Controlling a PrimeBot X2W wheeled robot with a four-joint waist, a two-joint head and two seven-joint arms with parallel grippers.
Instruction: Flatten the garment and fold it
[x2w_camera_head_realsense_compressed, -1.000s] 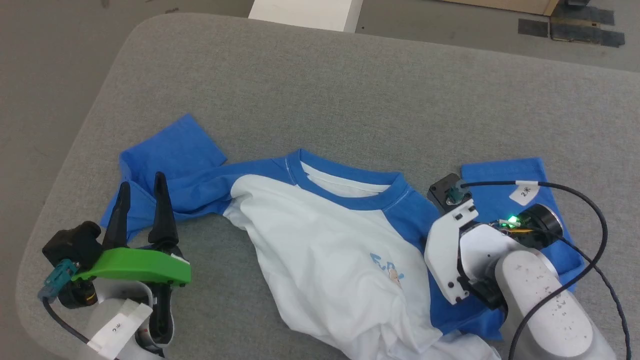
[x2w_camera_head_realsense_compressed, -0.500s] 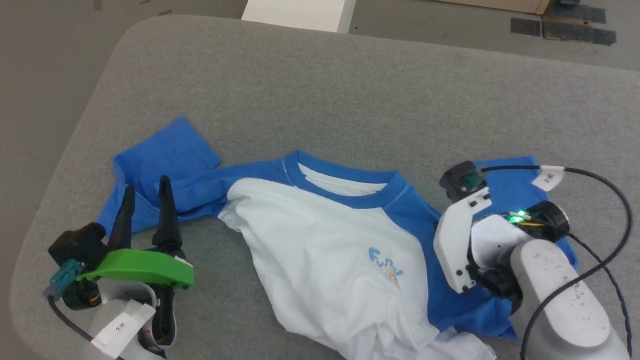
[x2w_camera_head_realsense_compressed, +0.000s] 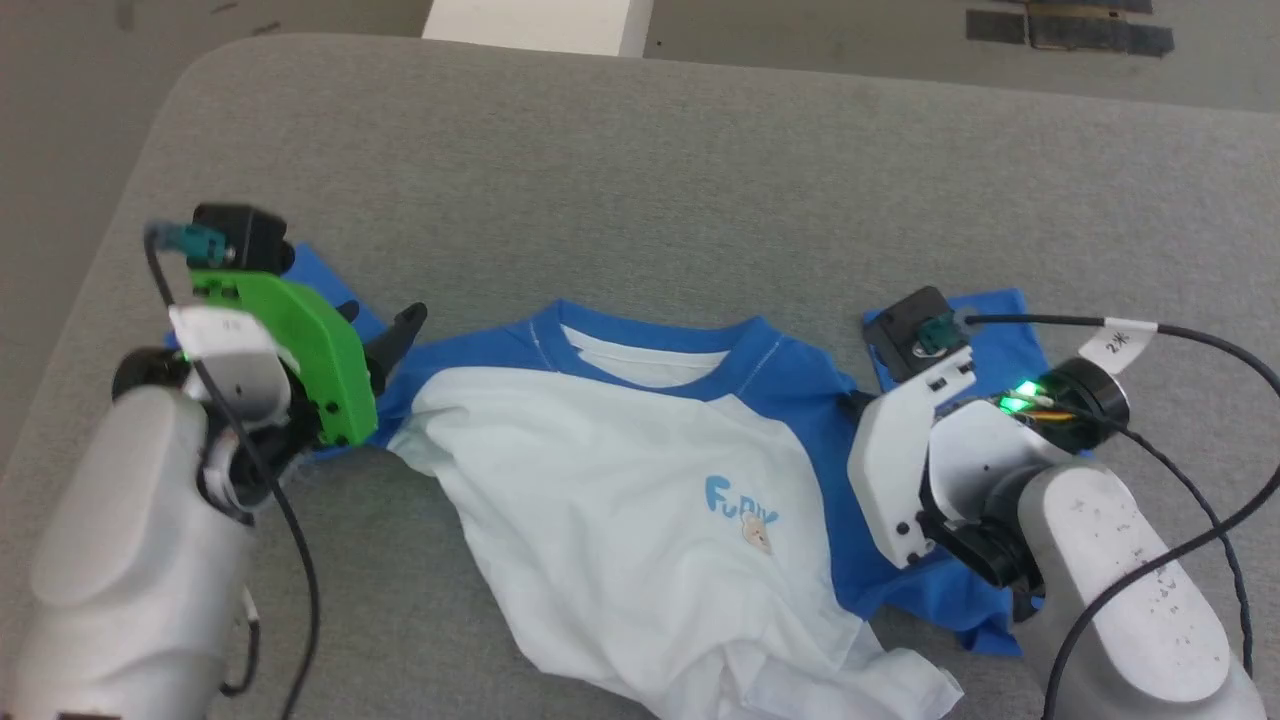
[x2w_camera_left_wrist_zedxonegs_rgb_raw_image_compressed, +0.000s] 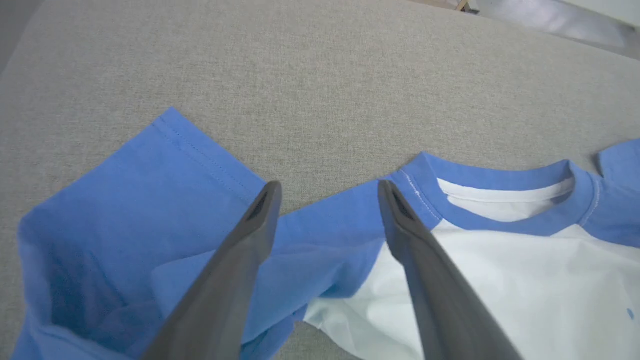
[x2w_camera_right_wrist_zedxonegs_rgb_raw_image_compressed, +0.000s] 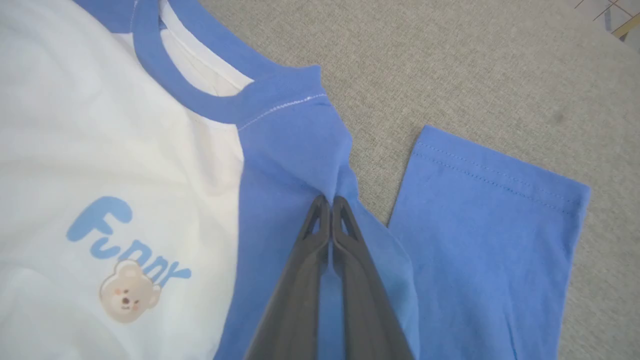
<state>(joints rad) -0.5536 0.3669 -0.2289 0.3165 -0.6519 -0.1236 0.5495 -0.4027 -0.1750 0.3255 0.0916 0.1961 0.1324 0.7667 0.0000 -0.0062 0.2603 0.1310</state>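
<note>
The garment (x2w_camera_head_realsense_compressed: 620, 470) lies face up on the grey padded table (x2w_camera_head_realsense_compressed: 700, 180), white body, blue sleeves, a bear print on the chest. Its hem (x2w_camera_head_realsense_compressed: 800, 680) is crumpled at the near edge. My left gripper (x2w_camera_left_wrist_zedxonegs_rgb_raw_image_compressed: 328, 192) hangs open over the left sleeve (x2w_camera_left_wrist_zedxonegs_rgb_raw_image_compressed: 150, 175), nothing between its fingers (x2w_camera_left_wrist_zedxonegs_rgb_raw_image_compressed: 250, 235). In the head view it (x2w_camera_head_realsense_compressed: 380, 325) points right from behind its green mount. My right gripper (x2w_camera_right_wrist_zedxonegs_rgb_raw_image_compressed: 328, 201) is shut on a pinch of blue cloth at the right shoulder, beside the folded right sleeve (x2w_camera_right_wrist_zedxonegs_rgb_raw_image_compressed: 490, 210).
The table's rounded left corner (x2w_camera_head_realsense_compressed: 150, 120) is close to my left arm. A white box (x2w_camera_head_realsense_compressed: 535, 25) stands beyond the far edge, with dark tape (x2w_camera_head_realsense_compressed: 1070, 30) on the floor. A black cable (x2w_camera_head_realsense_compressed: 1200, 350) loops off my right wrist above the right sleeve (x2w_camera_head_realsense_compressed: 1000, 320).
My left arm has swung from the lower left up and forward over the left sleeve, fingers now pointing right. The right gripper has shut on the shoulder cloth. The head camera has shifted.
</note>
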